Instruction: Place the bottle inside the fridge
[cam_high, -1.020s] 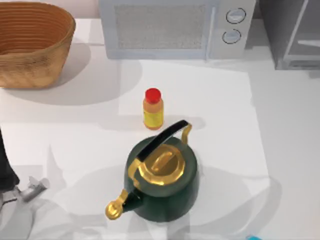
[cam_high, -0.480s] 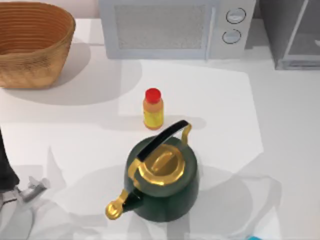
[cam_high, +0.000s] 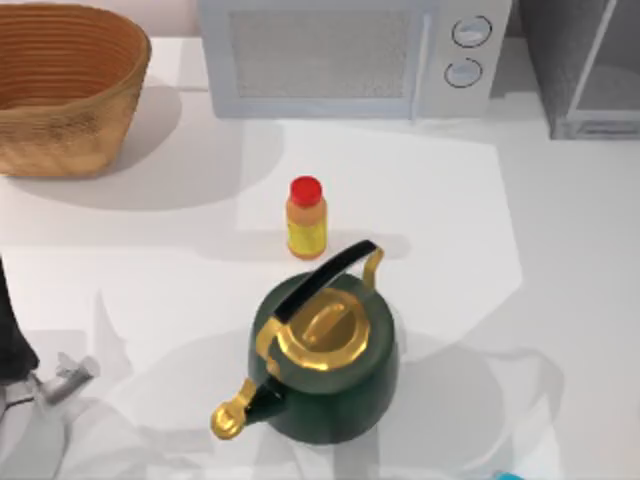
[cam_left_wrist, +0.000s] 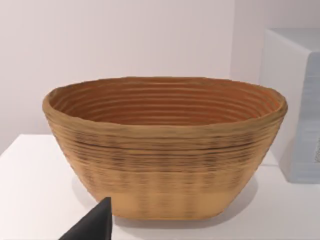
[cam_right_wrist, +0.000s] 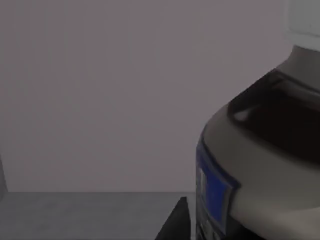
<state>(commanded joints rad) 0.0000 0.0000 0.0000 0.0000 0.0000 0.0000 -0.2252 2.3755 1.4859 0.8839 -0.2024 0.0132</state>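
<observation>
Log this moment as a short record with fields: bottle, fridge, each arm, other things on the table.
bottle: brown body, white cap, close before the right wrist camera against a dim grey wall
fridge: top view's far right corner
left arm: parked at the near left edge, facing the basket
right gripper: dark tip beside the bottle
others: microwave, red-capped yellow bottle, green kettle

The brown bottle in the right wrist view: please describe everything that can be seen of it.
The bottle stands very close to the right wrist camera, upright, cut off by the picture's edge. Its shoulder is dark brown and glossy, the neck is pale, and the base of a white cap shows at the upper corner. A grey-white label with a blue patch wraps the body. Behind it are a dim grey wall and floor.
</observation>
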